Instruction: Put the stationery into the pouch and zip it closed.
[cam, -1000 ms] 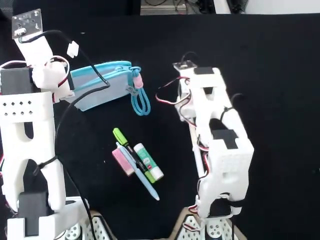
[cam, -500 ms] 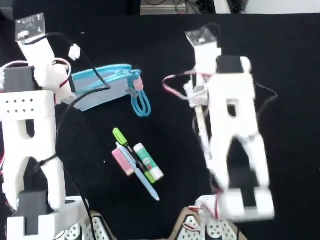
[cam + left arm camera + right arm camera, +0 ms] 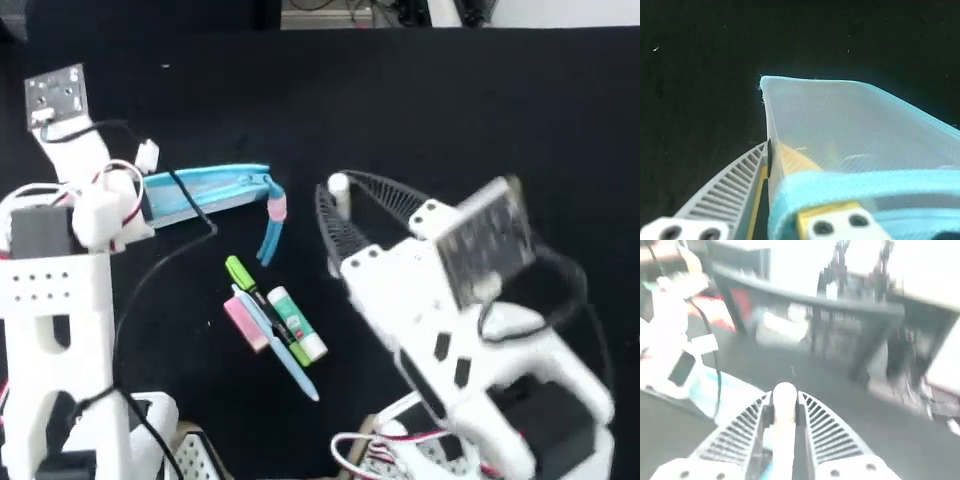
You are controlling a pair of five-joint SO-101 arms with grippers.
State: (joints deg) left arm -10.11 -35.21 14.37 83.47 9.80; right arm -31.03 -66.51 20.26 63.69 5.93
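The blue mesh pouch (image 3: 212, 188) hangs off the table at the left, seen edge-on, with its pink zipper pull (image 3: 277, 207) and blue strap (image 3: 268, 242) dangling. My left gripper (image 3: 140, 202) is shut on the pouch's end; in the left wrist view the mesh wall (image 3: 850, 125) is clamped at the gripper (image 3: 769, 159). My right gripper (image 3: 336, 200) is just right of the pouch's strap end, shut on a white-tipped pen (image 3: 338, 184) (image 3: 785, 396). On the table lie a green highlighter (image 3: 241, 273), a glue stick (image 3: 297, 323), a pink eraser (image 3: 245, 323) and a blue pen (image 3: 284, 354).
Black cloth (image 3: 480, 110) covers the table, with free room at the back and right. The right arm's white body (image 3: 470, 330) looms over the front right. Both arm bases stand at the front edge. A cable (image 3: 160, 290) runs from the left arm.
The right arm has swung up and turned, bringing its gripper beside the pouch's strap end. The left arm has tilted the pouch, so it now shows edge-on.
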